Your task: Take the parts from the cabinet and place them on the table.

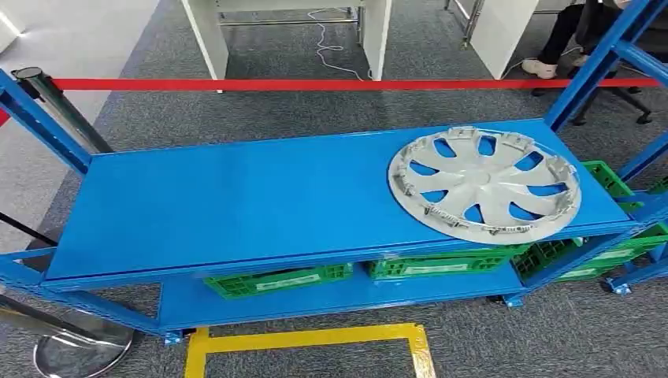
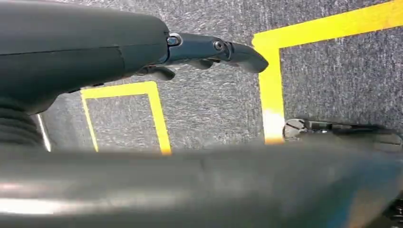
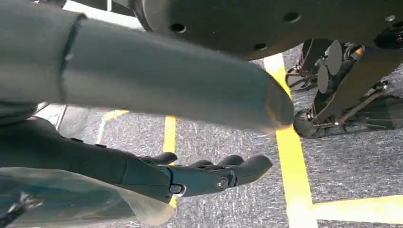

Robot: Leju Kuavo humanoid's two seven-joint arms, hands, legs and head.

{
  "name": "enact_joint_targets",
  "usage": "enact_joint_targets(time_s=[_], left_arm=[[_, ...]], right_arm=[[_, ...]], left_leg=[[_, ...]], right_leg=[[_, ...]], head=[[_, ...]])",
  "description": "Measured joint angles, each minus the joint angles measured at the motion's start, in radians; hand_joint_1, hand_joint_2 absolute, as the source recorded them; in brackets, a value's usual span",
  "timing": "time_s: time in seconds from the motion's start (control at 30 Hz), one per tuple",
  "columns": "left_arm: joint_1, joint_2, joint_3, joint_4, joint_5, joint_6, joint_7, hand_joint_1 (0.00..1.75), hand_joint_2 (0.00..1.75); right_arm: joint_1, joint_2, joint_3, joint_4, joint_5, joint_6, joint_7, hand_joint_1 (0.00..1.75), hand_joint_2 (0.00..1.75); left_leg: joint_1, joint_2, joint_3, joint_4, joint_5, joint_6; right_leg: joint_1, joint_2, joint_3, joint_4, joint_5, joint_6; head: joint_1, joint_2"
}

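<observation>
A silver hubcap (image 1: 484, 184) lies flat at the right end of the blue surface (image 1: 236, 201), its rim overhanging the front edge. Green crates (image 1: 280, 279) sit on the shelf below. The left hand (image 2: 157, 52) hangs over grey carpet with yellow tape (image 2: 271, 90), fingers apart, holding nothing. The right hand (image 3: 190, 178) likewise hangs empty, fingers loosely extended.

The blue shelf top (image 1: 228, 197) lies bare left of the silver hubcap (image 1: 484, 183), which fills its right end and overhangs the front edge; blue uprights (image 1: 41, 122) rise at the back corners, one left of the hubcap, one (image 1: 599, 59) right behind it; a red barrier tape (image 1: 315, 83) runs beyond the shelf; green crates (image 1: 280, 279) crowd the tier below the hubcap.
</observation>
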Motion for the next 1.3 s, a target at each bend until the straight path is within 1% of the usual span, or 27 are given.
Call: enact_joint_targets(time_s=[0.27, 0.37, 0.53, 0.57, 0.63, 0.67, 0.97, 1.0, 1.27, 1.3], left_arm=[[-0.003, -0.001, 0.009, 0.000, -0.011, 0.001, 0.000, 0.00, 1.75], [-0.012, -0.004, 0.045, 0.000, -0.051, 0.005, -0.003, 0.00, 1.75], [-0.032, -0.014, 0.132, 0.000, -0.143, 0.025, -0.021, 0.00, 1.75], [-0.036, -0.018, 0.151, 0.000, -0.160, 0.030, -0.022, 0.00, 0.00], [-0.042, -0.023, 0.189, 0.000, -0.195, 0.040, -0.030, 0.00, 0.00], [-0.046, -0.027, 0.210, 0.001, -0.213, 0.045, -0.035, 0.00, 0.00], [-0.081, -0.059, 0.390, 0.012, -0.373, 0.102, -0.068, 0.00, 0.00], [-0.084, -0.064, 0.411, 0.014, -0.393, 0.111, -0.073, 0.00, 1.75], [-0.116, -0.095, 0.574, 0.034, -0.529, 0.184, -0.104, 0.00, 1.75], [-0.121, -0.099, 0.596, 0.037, -0.546, 0.196, -0.109, 0.00, 1.75]], right_arm=[[-0.002, 0.000, -0.010, 0.002, 0.012, -0.003, 0.000, 0.00, 1.75], [-0.013, 0.000, -0.045, 0.008, 0.049, -0.014, 0.000, 0.00, 1.75], [-0.029, 0.007, -0.126, 0.019, 0.138, -0.041, 0.003, 0.00, 1.75], [-0.033, 0.008, -0.143, 0.022, 0.154, -0.047, 0.003, 0.00, 1.75], [-0.040, 0.015, -0.181, 0.028, 0.187, -0.059, 0.003, 0.00, 1.75], [-0.045, 0.018, -0.201, 0.032, 0.204, -0.064, 0.003, 0.00, 0.00], [-0.079, 0.046, -0.378, 0.058, 0.346, -0.121, 0.002, 0.00, 0.00], [-0.082, 0.050, -0.399, 0.061, 0.362, -0.128, 0.001, 0.00, 0.00], [-0.113, 0.081, -0.564, 0.082, 0.476, -0.186, -0.019, 0.00, 0.00], [-0.118, 0.083, -0.589, 0.084, 0.487, -0.195, -0.024, 0.00, 1.75]], left_leg=[[0.000, 0.000, 0.000, 0.000, 0.000, 0.000], [0.000, 0.000, 0.000, 0.000, 0.000, 0.000], [0.000, 0.000, 0.000, 0.000, 0.000, 0.000], [0.000, 0.000, 0.000, 0.000, 0.000, 0.000], [0.000, 0.000, 0.000, 0.000, 0.000, 0.000], [0.000, 0.000, 0.000, 0.000, 0.000, 0.000], [0.000, 0.000, 0.000, 0.000, 0.000, 0.000], [0.000, 0.000, 0.000, 0.000, 0.000, 0.000], [0.000, 0.000, 0.000, 0.000, 0.000, 0.000], [0.000, 0.000, 0.000, 0.000, 0.000, 0.000]], right_leg=[[0.000, 0.000, 0.000, 0.000, 0.000, 0.000], [0.000, 0.000, 0.000, 0.000, 0.000, 0.000], [0.000, 0.000, 0.001, 0.000, 0.000, 0.000], [0.000, 0.000, 0.001, 0.000, 0.000, 0.000], [0.000, 0.000, 0.000, 0.000, 0.000, 0.000], [0.000, 0.000, 0.000, 0.000, 0.000, 0.000], [0.000, 0.000, 0.000, 0.000, 0.000, 0.000], [0.000, 0.000, 0.000, 0.000, 0.000, 0.000], [0.000, 0.000, 0.001, 0.000, 0.000, 0.000], [0.000, 0.000, 0.001, 0.000, 0.000, 0.000]], head=[[0.000, 0.000], [0.000, 0.000], [0.000, 0.000], [0.000, 0.000], [0.000, 0.000], [0.000, 0.000], [0.000, 0.000], [0.000, 0.000], [0.000, 0.000], [0.000, 0.000]])
